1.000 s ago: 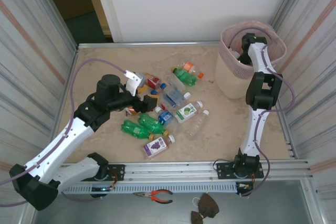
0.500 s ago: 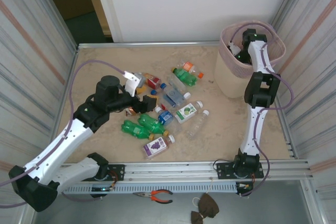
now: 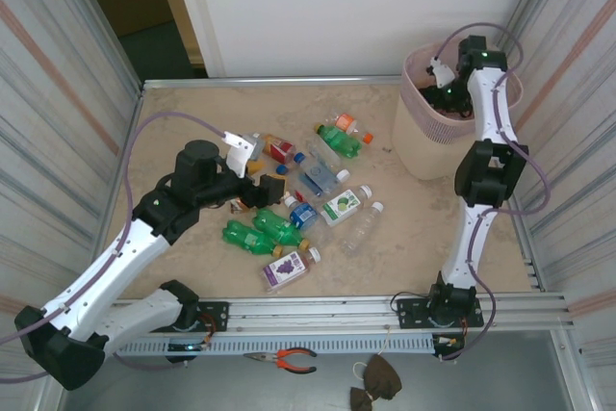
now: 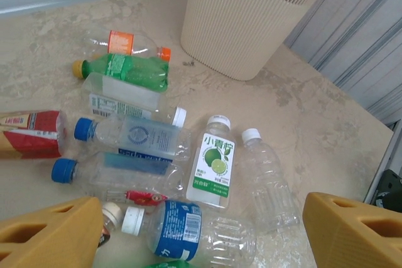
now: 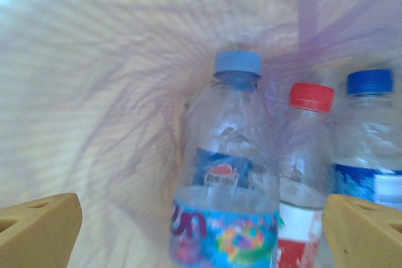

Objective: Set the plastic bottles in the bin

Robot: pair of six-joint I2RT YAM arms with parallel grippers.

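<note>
Right gripper hangs spread in the bin at two o'clock, over three capped bottles; left gripper gapes empty. Scattered bottles lie beneath.

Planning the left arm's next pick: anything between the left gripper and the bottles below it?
Nothing visible. The left gripper is open above the plastic bottles; the blue-label bottle lies uncovered right beneath it.

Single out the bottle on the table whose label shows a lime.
The white-capped bottle with the white-and-green lime label, lying beside the unlabelled clear bottle; none of the other bottles there carries a lime picture.
</note>
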